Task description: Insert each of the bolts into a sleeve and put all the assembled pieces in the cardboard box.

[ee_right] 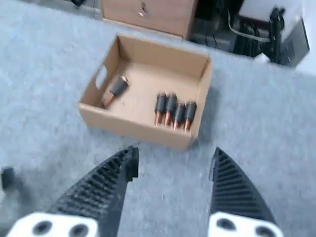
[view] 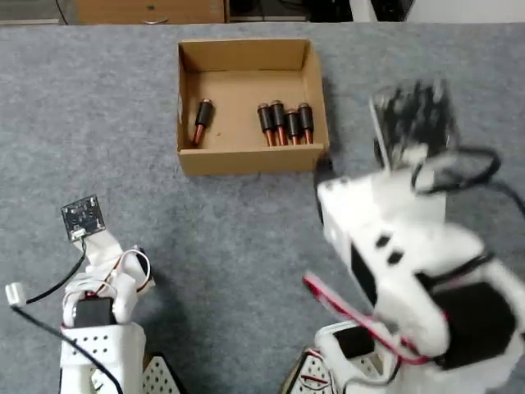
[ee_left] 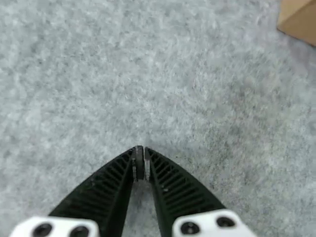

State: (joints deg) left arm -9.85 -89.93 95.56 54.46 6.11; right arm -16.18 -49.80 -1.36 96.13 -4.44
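Facing the cardboard box with the right gripper spread wide

You see the box at the middle of the table's far edge, straight ahead of the right gripper, whose jaws stand wide apart and hold nothing. Four assembled pieces lie side by side toward the box's right wall and a fifth piece lies by its left wall. All have their long axes running from far wall to near wall, copper ends nearest you. The left gripper hangs over bare table near the near-left corner, jaws pressed together and empty. Your right arm is plainly the nearer to the box.
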